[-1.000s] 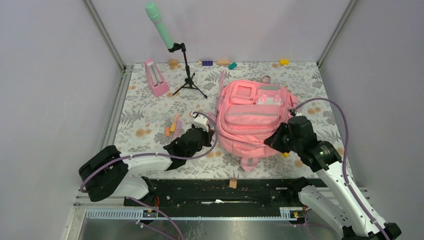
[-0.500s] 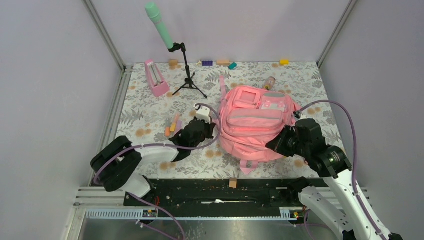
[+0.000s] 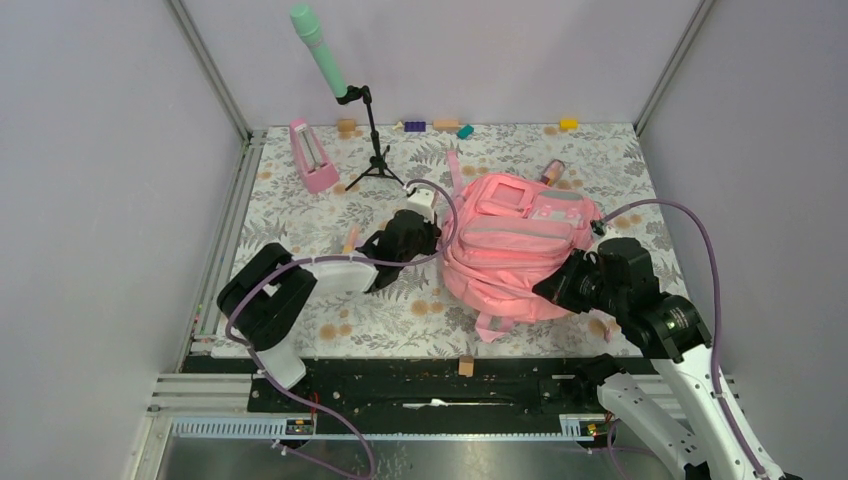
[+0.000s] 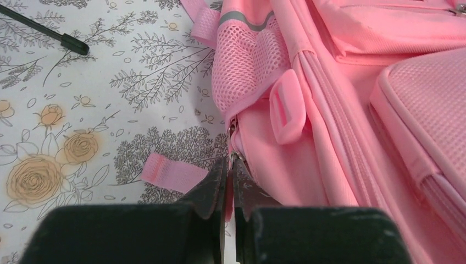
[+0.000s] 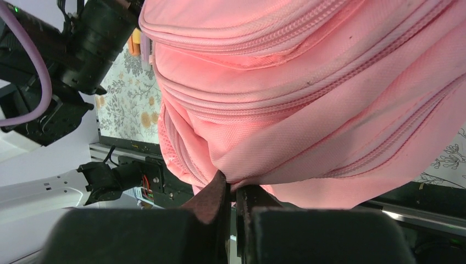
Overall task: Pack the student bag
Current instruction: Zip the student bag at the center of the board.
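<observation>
The pink student bag (image 3: pixel 515 245) lies front up on the flowered table. My left gripper (image 3: pixel 432 240) is at the bag's left side, shut on a zipper pull; in the left wrist view the left gripper (image 4: pixel 231 165) pinches the small pull at the seam below the mesh side pocket (image 4: pixel 244 60). My right gripper (image 3: pixel 555 290) is at the bag's near right edge, shut on a fold of its fabric; the right wrist view shows the right gripper (image 5: pixel 233 190) holding the bag (image 5: pixel 308 82) lifted a little.
A pink metronome (image 3: pixel 313 157) and a tripod stand (image 3: pixel 378 160) with a green microphone (image 3: pixel 320 50) stand at back left. Crayons (image 3: pixel 350 240) lie left of my left gripper. Small blocks (image 3: pixel 445 125) line the back wall. A small bottle (image 3: pixel 552 170) lies behind the bag.
My left gripper has moved away from me along the bag's left side, holding the zipper pull. The bag has turned and shifted slightly. The right gripper keeps its hold, moved a little nearer.
</observation>
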Robot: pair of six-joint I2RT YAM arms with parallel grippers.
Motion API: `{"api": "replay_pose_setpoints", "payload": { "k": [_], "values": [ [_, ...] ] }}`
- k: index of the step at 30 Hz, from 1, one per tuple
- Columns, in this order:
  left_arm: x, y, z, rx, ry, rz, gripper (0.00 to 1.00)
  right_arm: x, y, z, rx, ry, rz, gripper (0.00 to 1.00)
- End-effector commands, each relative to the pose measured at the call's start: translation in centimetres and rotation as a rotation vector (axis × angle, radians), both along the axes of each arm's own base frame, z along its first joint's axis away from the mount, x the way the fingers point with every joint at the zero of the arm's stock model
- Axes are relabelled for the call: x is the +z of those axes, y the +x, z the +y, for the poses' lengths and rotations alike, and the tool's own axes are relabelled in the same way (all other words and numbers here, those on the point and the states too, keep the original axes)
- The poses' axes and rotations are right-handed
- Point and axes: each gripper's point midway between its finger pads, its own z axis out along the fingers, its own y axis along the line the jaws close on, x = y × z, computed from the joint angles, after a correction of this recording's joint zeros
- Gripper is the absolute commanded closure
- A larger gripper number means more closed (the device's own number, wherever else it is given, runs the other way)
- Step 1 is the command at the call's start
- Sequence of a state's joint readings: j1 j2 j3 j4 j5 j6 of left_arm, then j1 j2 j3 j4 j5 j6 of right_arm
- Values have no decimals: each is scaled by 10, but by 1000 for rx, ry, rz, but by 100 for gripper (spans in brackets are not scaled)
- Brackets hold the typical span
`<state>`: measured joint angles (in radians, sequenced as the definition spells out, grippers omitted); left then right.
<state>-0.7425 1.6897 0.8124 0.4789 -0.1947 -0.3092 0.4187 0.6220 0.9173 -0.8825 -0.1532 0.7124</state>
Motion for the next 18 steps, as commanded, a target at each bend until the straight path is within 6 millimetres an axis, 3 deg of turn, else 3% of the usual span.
{"api": "replay_pose_setpoints", "payload": {
  "k": [1,18],
  "values": [
    [31,46,9,101,-42,-77,100,69,-5,15,125,109,-234,100],
    [21,87,-15,83,-44,39,100,56,-13,29,212,145,-189,100]
  ]
}}
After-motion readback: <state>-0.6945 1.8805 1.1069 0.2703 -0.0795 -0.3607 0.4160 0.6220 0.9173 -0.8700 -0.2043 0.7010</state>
